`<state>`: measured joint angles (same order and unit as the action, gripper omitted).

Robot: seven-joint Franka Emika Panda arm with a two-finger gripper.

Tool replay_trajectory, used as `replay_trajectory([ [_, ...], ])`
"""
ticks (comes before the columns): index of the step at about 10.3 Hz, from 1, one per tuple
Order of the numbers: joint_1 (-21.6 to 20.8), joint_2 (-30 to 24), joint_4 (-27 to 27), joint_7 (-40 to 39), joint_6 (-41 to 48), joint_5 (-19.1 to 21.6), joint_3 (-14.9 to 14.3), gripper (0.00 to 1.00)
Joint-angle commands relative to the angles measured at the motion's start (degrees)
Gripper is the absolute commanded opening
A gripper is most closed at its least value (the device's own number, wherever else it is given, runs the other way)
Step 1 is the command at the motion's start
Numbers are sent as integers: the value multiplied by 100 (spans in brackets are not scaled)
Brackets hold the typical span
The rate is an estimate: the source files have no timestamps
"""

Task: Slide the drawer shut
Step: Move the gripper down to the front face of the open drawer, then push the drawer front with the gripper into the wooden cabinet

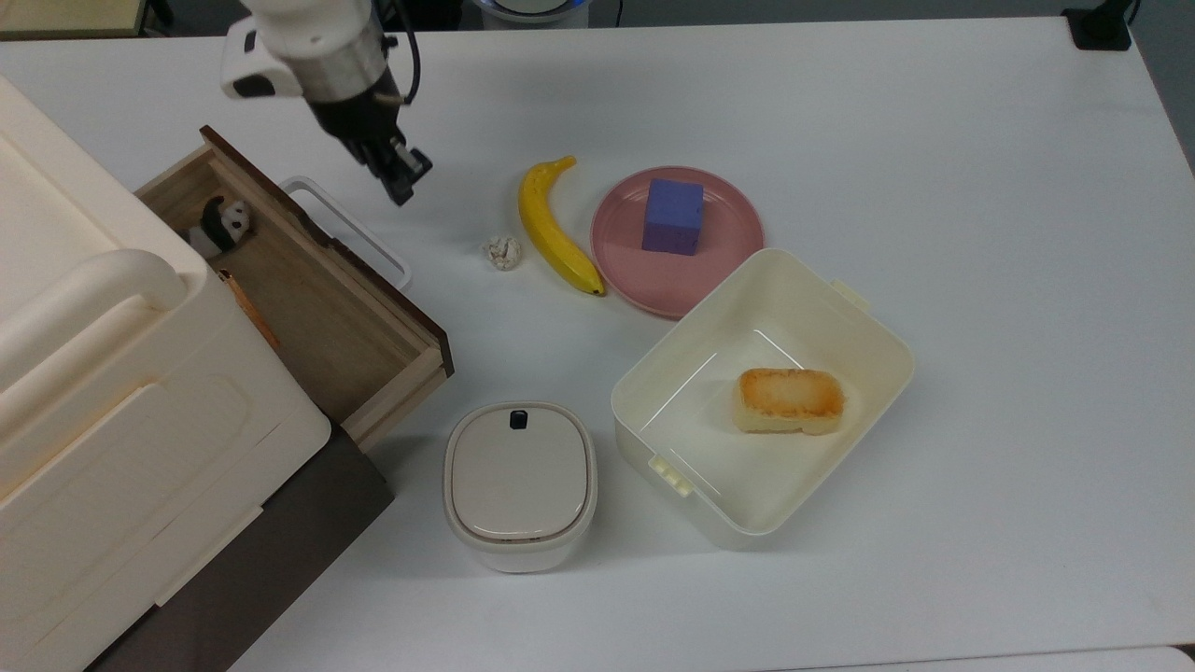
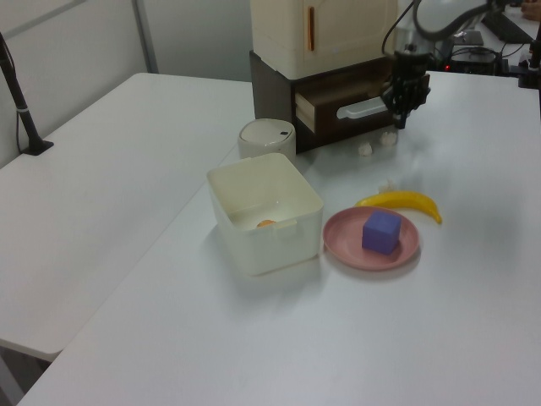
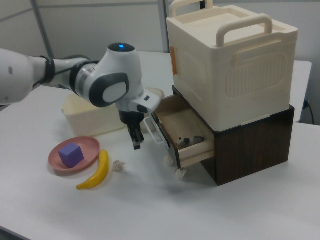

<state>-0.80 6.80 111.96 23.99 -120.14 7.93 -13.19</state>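
Drawer (image 1: 317,299) stands open under the cream case (image 3: 230,65), panda toy (image 1: 224,222) inside. Gripper (image 1: 400,182) hangs beside the white handle (image 1: 350,229), fingers pressed together. Banana (image 1: 553,229) and paper ball (image 1: 502,252) lie nearby. The right view shows more paper balls.

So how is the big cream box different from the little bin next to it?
The box is open on top, with a piece of toasted bread inside; the bin has its lid shut, hiding what it holds. The box is wider and the bin is narrower. Both are pale plastic with rounded corners.
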Motion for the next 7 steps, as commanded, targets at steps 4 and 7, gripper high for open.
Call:
replay_trajectory([
  [4, 247, 568, 1, 132, -1923, -152, -17, 0],
  [7, 405, 638, 1, 132, -2707, -152, -34, 0],
])
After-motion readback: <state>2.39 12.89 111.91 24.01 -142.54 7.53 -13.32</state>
